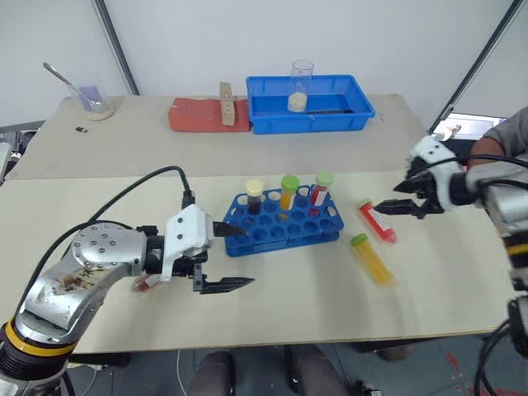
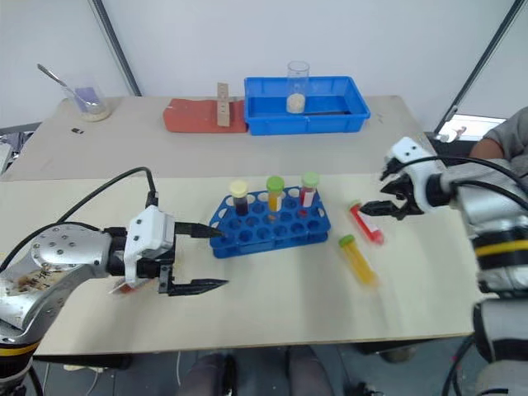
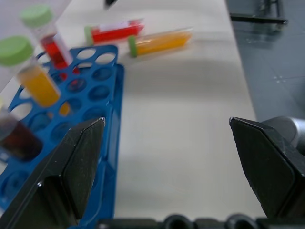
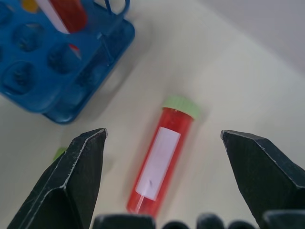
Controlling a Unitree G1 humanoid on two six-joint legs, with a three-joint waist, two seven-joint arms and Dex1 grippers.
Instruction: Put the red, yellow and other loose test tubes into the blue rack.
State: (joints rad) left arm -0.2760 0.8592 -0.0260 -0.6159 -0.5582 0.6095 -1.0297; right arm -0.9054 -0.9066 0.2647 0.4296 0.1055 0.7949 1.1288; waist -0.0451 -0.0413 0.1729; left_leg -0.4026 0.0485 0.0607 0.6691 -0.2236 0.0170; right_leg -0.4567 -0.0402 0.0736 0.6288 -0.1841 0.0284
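small red object (image 1: 145,283) half hidden behind left pincer (image 1: 227,257)

Look at your left arm (image 1: 78,268): a rounded silver-grey shell, scuffed with brownish stains, dotted with small screws, and a yellow-and-black band near its lower end. A black cable (image 1: 124,194) loops above it into the white wrist housing (image 1: 186,235). Both grippers carry pointed black fingers (image 1: 224,285). Your right arm (image 1: 495,198) is silver too, its wrist housing white with black cables.
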